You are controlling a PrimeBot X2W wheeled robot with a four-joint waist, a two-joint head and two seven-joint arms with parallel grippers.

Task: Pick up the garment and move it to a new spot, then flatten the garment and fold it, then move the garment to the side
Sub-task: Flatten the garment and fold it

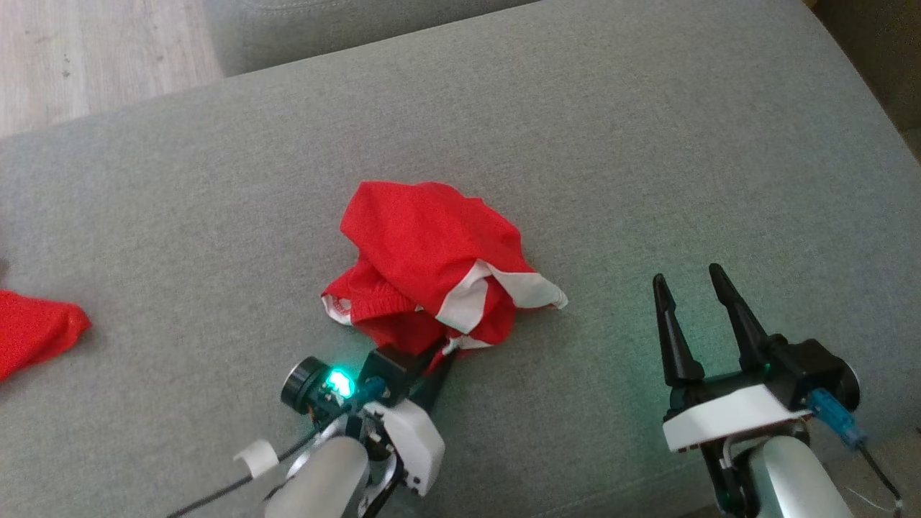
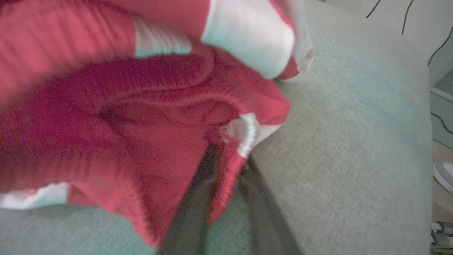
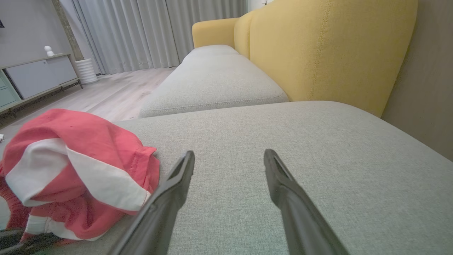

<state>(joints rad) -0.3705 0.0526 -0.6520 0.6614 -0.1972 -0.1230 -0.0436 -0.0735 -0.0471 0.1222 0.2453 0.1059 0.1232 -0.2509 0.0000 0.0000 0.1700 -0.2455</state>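
The garment (image 1: 432, 259) is a red piece with white trim, lying crumpled in the middle of the grey sofa seat (image 1: 611, 144). My left gripper (image 1: 437, 360) reaches into its near edge from below, fingertips hidden under the cloth. In the left wrist view a fold of the red hem (image 2: 226, 177) lies between the two dark fingers (image 2: 194, 212), which stand narrowly apart; motion blur hides whether they pinch it. My right gripper (image 1: 687, 277) hovers open over bare seat to the right of the garment (image 3: 70, 170), its fingers (image 3: 177, 187) holding nothing.
Another red cloth (image 1: 36, 327) lies at the seat's left edge. Wooden floor (image 1: 93, 50) shows beyond the far left corner. A yellow backrest (image 3: 318, 46) runs along the right side of the cushions. Bare grey seat spreads far and right of the garment.
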